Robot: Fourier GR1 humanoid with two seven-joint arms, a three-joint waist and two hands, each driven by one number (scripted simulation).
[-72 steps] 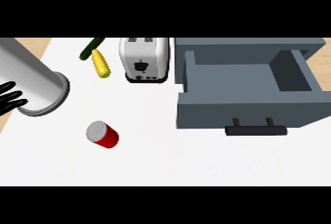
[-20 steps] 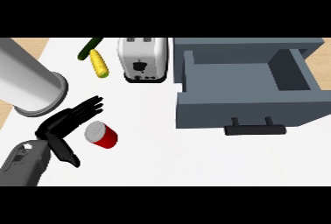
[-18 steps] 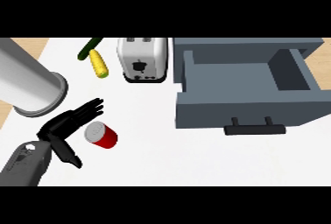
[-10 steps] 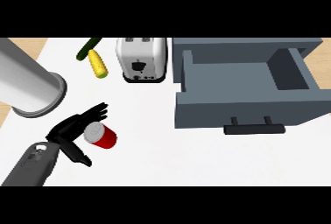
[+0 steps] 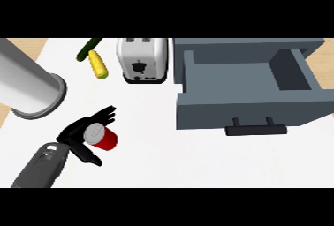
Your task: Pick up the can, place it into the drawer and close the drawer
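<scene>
A broad stretch of bare white desk (image 5: 157, 150) lay between the red can (image 5: 102, 137) and the open grey drawer (image 5: 248, 88), with nothing standing on it. The drawer gaped upward, its inside bare, and its black handle (image 5: 256, 129) jutted toward the near side. A toaster (image 5: 142, 60) stood just beside the drawer's left wall. Farther left a corn cob (image 5: 98, 64) lay near the toaster, and a large grey cylinder (image 5: 26, 88) crowded the left edge close to the left hand (image 5: 81, 132).

red can (image 5: 102, 137) standing upright, grey drawer (image 5: 248, 84) open
</scene>
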